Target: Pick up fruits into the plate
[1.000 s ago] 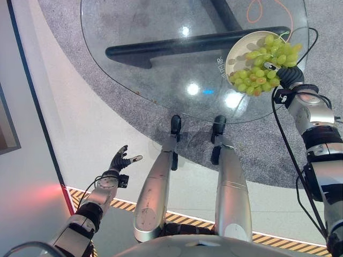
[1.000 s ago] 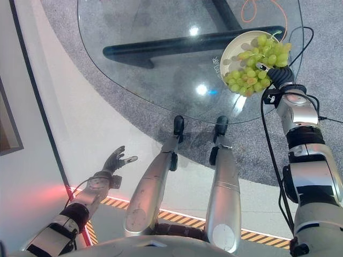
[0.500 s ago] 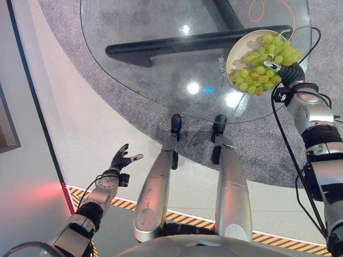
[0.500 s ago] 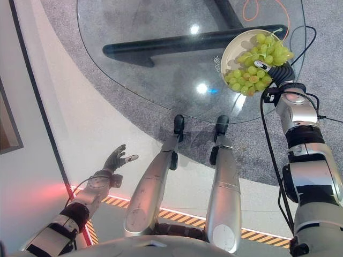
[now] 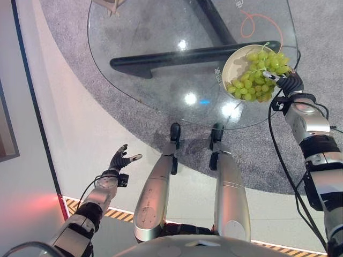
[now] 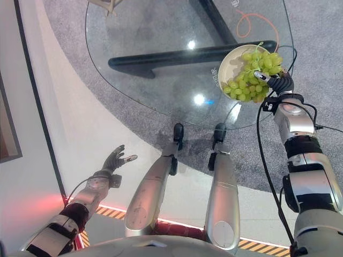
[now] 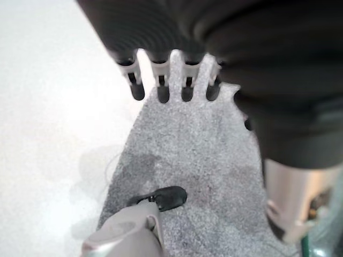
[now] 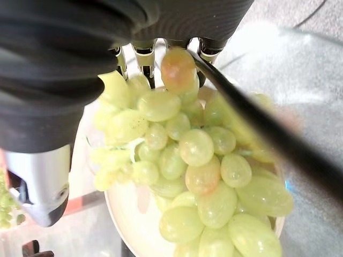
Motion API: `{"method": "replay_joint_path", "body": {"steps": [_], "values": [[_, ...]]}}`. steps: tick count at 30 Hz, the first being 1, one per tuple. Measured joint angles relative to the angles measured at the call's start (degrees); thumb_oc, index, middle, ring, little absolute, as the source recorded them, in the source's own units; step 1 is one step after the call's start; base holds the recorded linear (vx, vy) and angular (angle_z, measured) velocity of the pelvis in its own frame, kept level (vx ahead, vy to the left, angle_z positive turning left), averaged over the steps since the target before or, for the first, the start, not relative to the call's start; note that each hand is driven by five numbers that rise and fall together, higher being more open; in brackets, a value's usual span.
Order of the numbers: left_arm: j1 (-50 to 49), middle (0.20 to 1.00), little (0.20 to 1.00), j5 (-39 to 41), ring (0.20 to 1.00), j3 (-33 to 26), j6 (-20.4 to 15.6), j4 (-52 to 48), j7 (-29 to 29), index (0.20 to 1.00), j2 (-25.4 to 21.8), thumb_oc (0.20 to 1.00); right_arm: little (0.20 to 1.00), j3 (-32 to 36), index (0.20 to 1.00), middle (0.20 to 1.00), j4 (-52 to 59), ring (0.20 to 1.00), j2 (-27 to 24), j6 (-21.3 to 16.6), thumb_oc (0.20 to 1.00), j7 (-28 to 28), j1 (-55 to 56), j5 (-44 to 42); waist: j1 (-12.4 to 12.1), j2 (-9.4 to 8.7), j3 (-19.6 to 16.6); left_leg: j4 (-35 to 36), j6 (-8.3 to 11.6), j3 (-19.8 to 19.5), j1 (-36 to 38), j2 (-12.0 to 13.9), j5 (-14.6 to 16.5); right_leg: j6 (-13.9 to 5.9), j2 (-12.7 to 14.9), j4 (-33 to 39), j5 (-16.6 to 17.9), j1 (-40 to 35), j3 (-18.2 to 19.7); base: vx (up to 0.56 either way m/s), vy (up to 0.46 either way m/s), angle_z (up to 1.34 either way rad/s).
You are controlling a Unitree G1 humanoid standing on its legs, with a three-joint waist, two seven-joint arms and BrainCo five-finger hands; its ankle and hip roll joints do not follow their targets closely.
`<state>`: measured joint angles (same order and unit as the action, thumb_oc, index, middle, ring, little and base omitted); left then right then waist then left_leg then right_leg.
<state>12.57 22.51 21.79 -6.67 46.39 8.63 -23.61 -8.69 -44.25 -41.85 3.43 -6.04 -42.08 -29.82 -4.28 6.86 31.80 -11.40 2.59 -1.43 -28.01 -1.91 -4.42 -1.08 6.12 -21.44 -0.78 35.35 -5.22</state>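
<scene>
Resting in the plate (image 5: pixel 229 60) on the glass table (image 5: pixel 150 80), the grapes (image 5: pixel 260 72) touch the right hand (image 5: pixel 286 81), whose fingers hide among them, grip unclear. The left hand (image 5: pixel 120 159) hangs low, fingers spread, holding nothing.

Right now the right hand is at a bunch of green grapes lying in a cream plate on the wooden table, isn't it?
Not quite: the table is clear glass, not wood; the left eye view shows the grey carpet and dark base through it. The rest holds: the right hand is at the green grapes in the cream plate.
</scene>
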Motion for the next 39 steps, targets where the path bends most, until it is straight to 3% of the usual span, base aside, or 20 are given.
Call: {"method": "replay_joint_path", "body": {"steps": [12, 21, 24, 33, 39], "values": [[-0.67, 1.0, 1.0, -0.18, 1.0, -3.96, 0.21, 3.92, -1.93, 1.0, 0.36, 1.0, 1.0, 6.12, 1.0, 1.0, 3.2, 1.0, 0.31, -3.42, 1.0, 0.62, 11.71, -1.12, 2.45, -1.7, 0.07, 4.71, -0.47, 0.05, 13.95, 1.03, 0.69, -1.43, -0.93, 9.13, 1.85, -16.01, -0.66, 0.05, 0.024, -0.01], [-2.61, 1.0, 1.0, -1.59, 1.0, -6.94, 0.11, 5.78, -3.51, 1.0, 0.42, 1.0, 1.0, 9.76, 1.0, 1.0, 6.98, 1.0, 3.47, -4.57, 1.0, 1.15, 18.31, -3.32, 2.82, -5.46, -2.03, 8.29, -0.29, -0.07, 21.79, 1.98, 1.02, -1.18, -1.87, 15.15, 2.72, -25.27, -1.74, 0.1, 0.024, 0.02], [-4.95, 1.0, 1.0, -2.95, 1.0, -7.81, -0.21, 7.39, -4.31, 1.0, 0.96, 1.0, 1.0, 11.24, 1.0, 1.0, 9.42, 1.0, 6.85, -5.29, 1.0, 1.17, 22.85, -3.39, 2.77, -7.17, -6.06, 10.05, -0.23, -0.13, 24.72, 2.03, 1.15, -1.2, -2.19, 17.92, 2.96, -28.82, -2.11, 0.14, 0.055, 0.04], [-14.09, 1.0, 1.0, -5.8, 1.0, -9.32, -1.4, 11.88, -5.91, 1.0, 3.49, 1.0, 1.0, 12.37, 1.0, 1.0, 9.35, 1.0, 13.74, -7.09, 1.0, 2.94, 35.91, -3.74, 2.9, -9.16, -18.71, 14.36, -0.5, 0.01, 32.05, 1.91, 1.94, -1.73, -2.37, 24.67, 3.27, -37.48, -2.67, 0.11, 0.056, 0.03], [-16.28, 1.0, 1.0, -5.79, 1.0, -11.55, -1.18, 16.74, -9.1, 1.0, 6.05, 1.0, 1.0, 9.89, 1.0, 1.0, 2.75, 1.0, 19.91, -10.26, 1.0, 5.66, 41.4, -2.11, 3.14, -9.27, -22.86, 16.32, -0.58, 0.12, 34.45, 1.95, 1.86, -2.23, -2.2, 26.67, 3.71, -40.04, -2.81, 0.02, 0.049, 0.01]]}}
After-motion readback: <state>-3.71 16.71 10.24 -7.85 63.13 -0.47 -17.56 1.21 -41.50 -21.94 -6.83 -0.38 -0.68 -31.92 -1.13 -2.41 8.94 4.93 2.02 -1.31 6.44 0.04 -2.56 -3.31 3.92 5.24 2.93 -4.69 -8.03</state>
